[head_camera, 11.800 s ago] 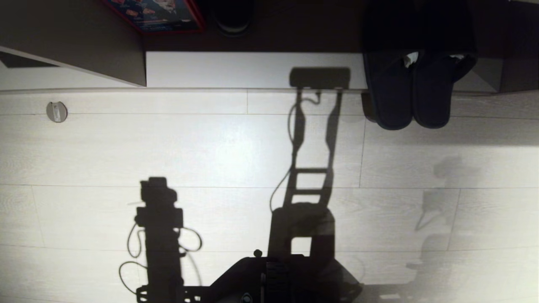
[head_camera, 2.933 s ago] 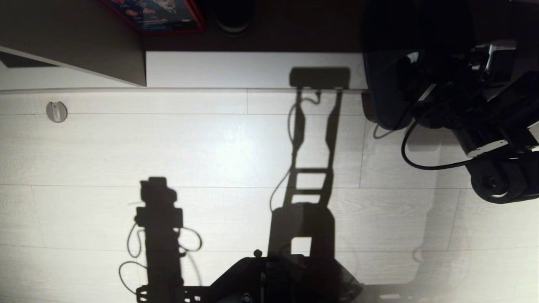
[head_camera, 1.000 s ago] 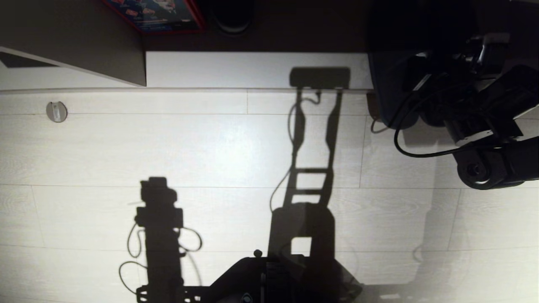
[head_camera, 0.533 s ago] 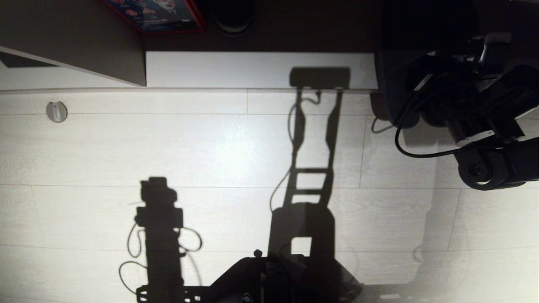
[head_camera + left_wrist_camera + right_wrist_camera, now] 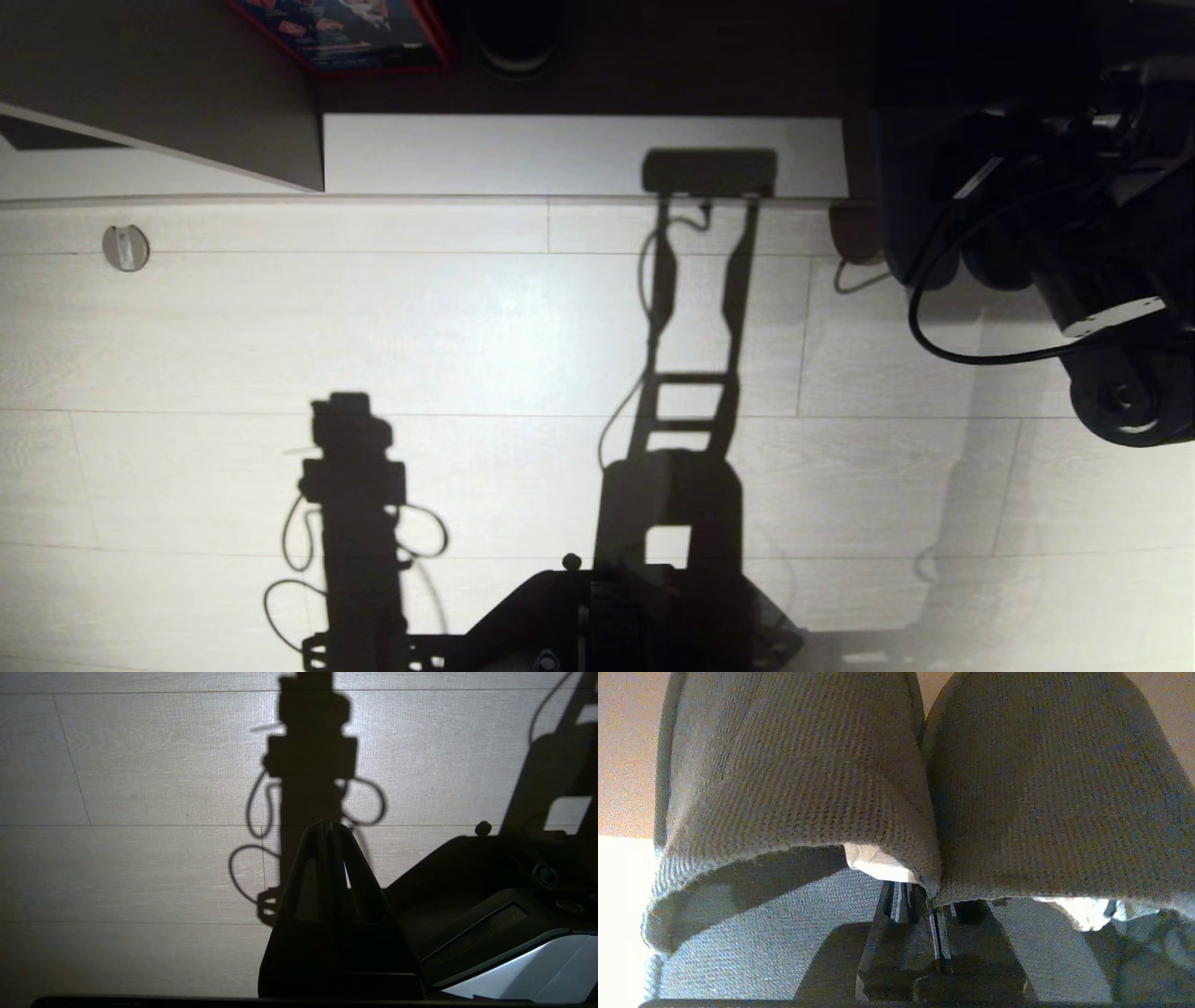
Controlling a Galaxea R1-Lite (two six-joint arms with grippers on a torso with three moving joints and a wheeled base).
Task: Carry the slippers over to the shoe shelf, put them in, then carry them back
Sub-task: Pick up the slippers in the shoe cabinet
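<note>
The two black slippers (image 5: 798, 765) lie side by side, their knitted uppers filling the right wrist view, a white tag (image 5: 878, 865) under one upper. My right gripper (image 5: 931, 896) is shut on the touching inner edges of both uppers. In the head view the slippers (image 5: 920, 247) are a dark shape at the right end of the shoe shelf's light base board (image 5: 579, 154), heels past its front edge, with the right arm (image 5: 1102, 308) over them. My left gripper (image 5: 327, 825) hangs shut and empty over the floor.
A red-edged box (image 5: 345, 33) and a dark round object (image 5: 515, 42) sit deep in the shelf at the left. A small round disc (image 5: 125, 247) is set in the pale plank floor. My base (image 5: 607, 616) shows at the near edge.
The right arm has shifted to the right and the slippers have moved right with it, baring more of the base board. The left arm has not moved.
</note>
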